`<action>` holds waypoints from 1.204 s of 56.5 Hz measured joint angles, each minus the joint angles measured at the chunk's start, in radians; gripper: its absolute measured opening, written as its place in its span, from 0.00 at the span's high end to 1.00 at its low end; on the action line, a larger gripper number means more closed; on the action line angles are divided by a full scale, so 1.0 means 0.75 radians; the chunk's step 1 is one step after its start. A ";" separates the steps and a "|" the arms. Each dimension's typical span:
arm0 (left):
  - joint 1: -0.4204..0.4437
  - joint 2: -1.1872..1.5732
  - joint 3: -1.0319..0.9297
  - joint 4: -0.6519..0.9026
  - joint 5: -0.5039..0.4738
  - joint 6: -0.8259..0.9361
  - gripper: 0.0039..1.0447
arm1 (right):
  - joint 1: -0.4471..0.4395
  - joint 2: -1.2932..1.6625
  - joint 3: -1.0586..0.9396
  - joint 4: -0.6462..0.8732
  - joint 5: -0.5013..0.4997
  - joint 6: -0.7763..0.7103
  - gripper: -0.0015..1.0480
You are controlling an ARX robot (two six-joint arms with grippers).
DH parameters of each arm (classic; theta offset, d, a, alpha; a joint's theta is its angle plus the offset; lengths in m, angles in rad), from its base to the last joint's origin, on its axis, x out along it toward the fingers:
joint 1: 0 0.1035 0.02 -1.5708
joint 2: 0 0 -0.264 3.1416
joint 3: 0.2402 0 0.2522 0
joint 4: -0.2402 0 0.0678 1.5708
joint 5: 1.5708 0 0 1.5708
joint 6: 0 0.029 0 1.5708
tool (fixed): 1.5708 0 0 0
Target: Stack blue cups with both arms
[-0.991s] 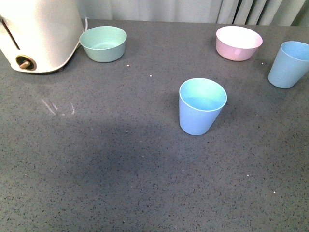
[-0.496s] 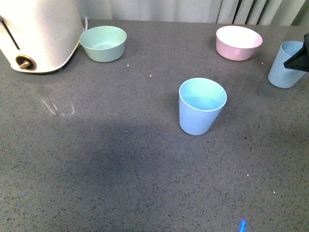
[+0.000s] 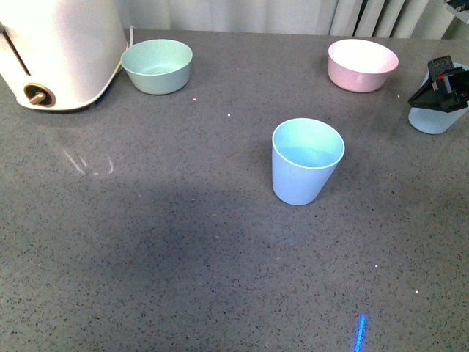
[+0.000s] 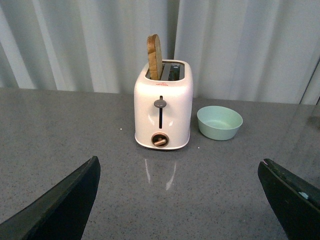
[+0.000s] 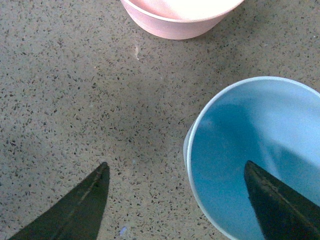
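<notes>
Two seconds earlier the front view showed no arm at all; by this moment my right gripper (image 3: 442, 88) had come in from the right edge and hung over the far blue cup (image 3: 436, 119), hiding its rim from that camera. I read that as the approach to the first pick, with nothing grasped yet and the stacking itself not begun. The other blue cup (image 3: 306, 161) stood upright in the middle of the grey countertop (image 3: 183, 242), well apart from the far one, and had not shifted. The right wrist view gave me what the front could not: the jaws were spread wide, one finger over the cup's aqua inside and the other over bare counter, so they straddled the near wall, with the pink bowl (image 5: 175, 15) just beyond. Whether a finger already touched the rim I could not tell. The left gripper (image 4: 178, 165) was absent from the front view; its own camera showed its jaws wide and empty, facing the white toaster (image 4: 163, 112), which held what looked like a slice of bread, and the sage-green bowl (image 4: 219, 122) beside it.
</notes>
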 joint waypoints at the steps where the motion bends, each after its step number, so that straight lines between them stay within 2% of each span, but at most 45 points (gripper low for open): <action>1: -0.001 0.000 0.000 0.000 0.000 0.000 0.08 | 0.001 0.002 0.003 -0.002 0.002 -0.001 0.31; 31: -0.001 0.000 0.000 0.000 0.000 0.000 0.08 | 0.008 0.025 0.080 -0.106 0.022 -0.003 0.99; 45: -0.001 0.000 0.000 0.000 0.000 0.000 0.08 | -0.009 -0.026 0.086 -0.190 -0.029 -0.031 0.98; 55: -0.001 0.000 0.000 0.000 0.000 0.000 0.08 | -0.001 -0.148 0.063 -0.250 -0.121 -0.077 0.98; 61: -0.001 0.000 0.000 0.000 0.000 0.000 0.08 | 0.057 -0.312 0.025 -0.289 -0.199 -0.112 0.98; 68: -0.001 0.000 0.000 0.000 0.000 0.000 0.08 | 0.191 -0.468 -0.027 -0.313 -0.253 -0.116 0.98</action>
